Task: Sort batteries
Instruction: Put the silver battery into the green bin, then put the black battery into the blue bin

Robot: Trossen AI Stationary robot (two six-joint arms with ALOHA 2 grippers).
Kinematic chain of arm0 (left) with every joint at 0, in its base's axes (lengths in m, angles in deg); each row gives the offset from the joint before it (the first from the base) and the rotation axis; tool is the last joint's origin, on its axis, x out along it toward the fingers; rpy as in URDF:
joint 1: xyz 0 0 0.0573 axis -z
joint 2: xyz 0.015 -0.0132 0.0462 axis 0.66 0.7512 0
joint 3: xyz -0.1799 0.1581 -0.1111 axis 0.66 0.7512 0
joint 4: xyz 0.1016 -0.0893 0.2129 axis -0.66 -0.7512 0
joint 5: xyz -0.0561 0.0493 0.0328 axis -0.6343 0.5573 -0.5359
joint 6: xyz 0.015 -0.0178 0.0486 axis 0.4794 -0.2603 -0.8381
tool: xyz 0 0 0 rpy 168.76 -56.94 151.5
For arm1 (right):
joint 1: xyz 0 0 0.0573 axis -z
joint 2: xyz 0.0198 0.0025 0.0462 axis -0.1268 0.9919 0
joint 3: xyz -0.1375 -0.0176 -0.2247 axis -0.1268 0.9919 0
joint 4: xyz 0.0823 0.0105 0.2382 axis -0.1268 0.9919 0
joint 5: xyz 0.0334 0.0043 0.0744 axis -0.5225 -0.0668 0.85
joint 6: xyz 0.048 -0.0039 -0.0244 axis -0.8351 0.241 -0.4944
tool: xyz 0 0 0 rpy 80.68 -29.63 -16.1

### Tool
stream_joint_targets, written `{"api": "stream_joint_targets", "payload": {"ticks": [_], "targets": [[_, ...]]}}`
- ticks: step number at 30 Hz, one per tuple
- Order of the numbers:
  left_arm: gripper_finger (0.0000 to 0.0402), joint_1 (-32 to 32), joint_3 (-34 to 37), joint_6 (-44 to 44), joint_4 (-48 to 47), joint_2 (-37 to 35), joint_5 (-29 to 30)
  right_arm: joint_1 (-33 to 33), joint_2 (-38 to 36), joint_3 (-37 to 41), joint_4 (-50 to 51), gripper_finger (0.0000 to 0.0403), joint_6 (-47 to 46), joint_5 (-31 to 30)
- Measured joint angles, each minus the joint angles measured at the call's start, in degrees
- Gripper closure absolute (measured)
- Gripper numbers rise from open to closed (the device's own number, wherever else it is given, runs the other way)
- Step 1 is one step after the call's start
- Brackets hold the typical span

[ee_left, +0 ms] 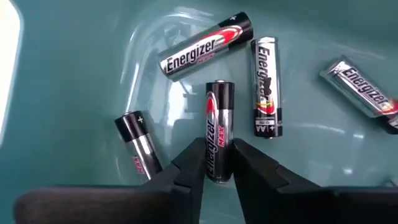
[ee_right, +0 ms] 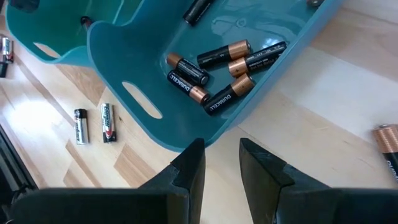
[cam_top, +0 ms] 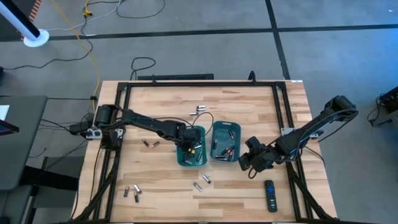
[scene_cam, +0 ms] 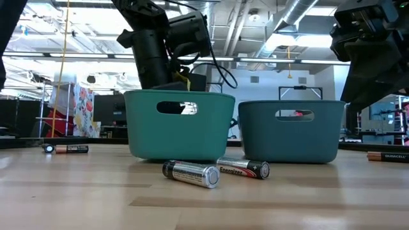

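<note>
Two teal bins stand side by side mid-table: the left bin (cam_top: 191, 163) and the right bin (cam_top: 225, 142). My left gripper (ee_left: 219, 163) reaches down into the left bin, shut on a silvery Energizer battery (ee_left: 219, 124). Several more silvery batteries (ee_left: 205, 46) lie flat on that bin's floor. Dark, copper-ended batteries (ee_right: 214, 68) lie in the right bin. My right gripper (ee_right: 222, 162) hovers open over the table just by the right bin's near right corner, with nothing between its fingers. My left gripper has the silvery battery's near end (ee_left: 217, 171) pinched between its two fingertips. The fingers come steeply from above and lie along the battery. The battery points away from them toward the bin's floor; whether its far end (ee_left: 219, 87) rests there, I cannot tell.
Loose batteries lie on the wood: a pair (cam_top: 202, 182) before the bins, some (cam_top: 132, 191) near the front left, some (cam_top: 149, 144) left of the bins, others (cam_top: 200, 111) behind them. A black remote (cam_top: 270, 195) lies at the front right.
</note>
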Motion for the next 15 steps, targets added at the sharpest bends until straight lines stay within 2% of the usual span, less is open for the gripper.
{"api": "stream_joint_targets", "payload": {"ticks": [9,15], "targets": [[0.0290,-0.02,-3.53,-1.63,-2.19,0.13,-1.48,0.00,0.02,0.03,-0.85,0.0287,0.00,0.00],[0.0283,-0.12,-7.98,-4.04,-7.99,0.13,-1.82,0.00,0.02,0.03,-0.86,0.0287,0.01,0.00]]}}
